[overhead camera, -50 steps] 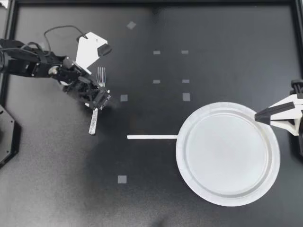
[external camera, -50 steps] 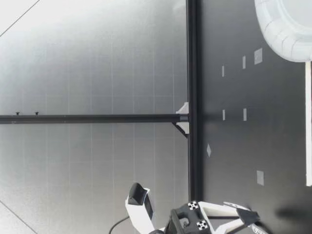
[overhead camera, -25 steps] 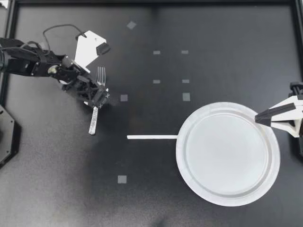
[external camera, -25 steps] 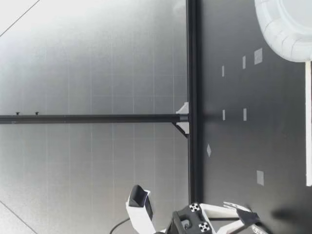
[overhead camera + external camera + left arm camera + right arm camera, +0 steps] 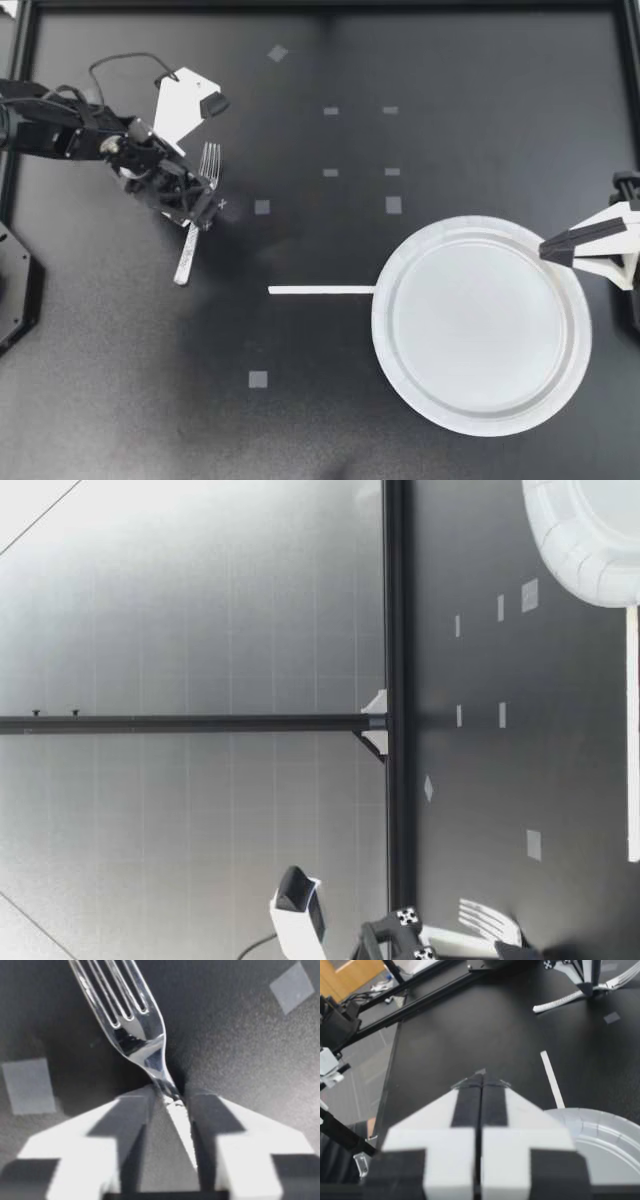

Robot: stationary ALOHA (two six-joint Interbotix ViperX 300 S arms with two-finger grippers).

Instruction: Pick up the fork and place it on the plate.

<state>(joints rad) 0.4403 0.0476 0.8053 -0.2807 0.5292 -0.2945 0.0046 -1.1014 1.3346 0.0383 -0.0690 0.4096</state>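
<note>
The desk point(image 5: 320, 420) is matte black and lightly speckled. Light washes its near left part to a dull grey, while the far side stays darker. A raised black rim point(image 5: 320, 5) runs along the far edge and down the left side. Small grey tape squares point(image 5: 258, 379) are scattered over the surface, and a thin white tape strip point(image 5: 320, 290) lies near the middle.

In the low view, a pale grey panelled wall point(image 5: 200, 610) stands behind the far rim and is brightest high up. A black post point(image 5: 180, 723) rises against it from the rim.

In the right wrist view, black rails point(image 5: 435, 995) lie beyond the desk, with a wood-coloured patch point(image 5: 350, 975) past them.
</note>
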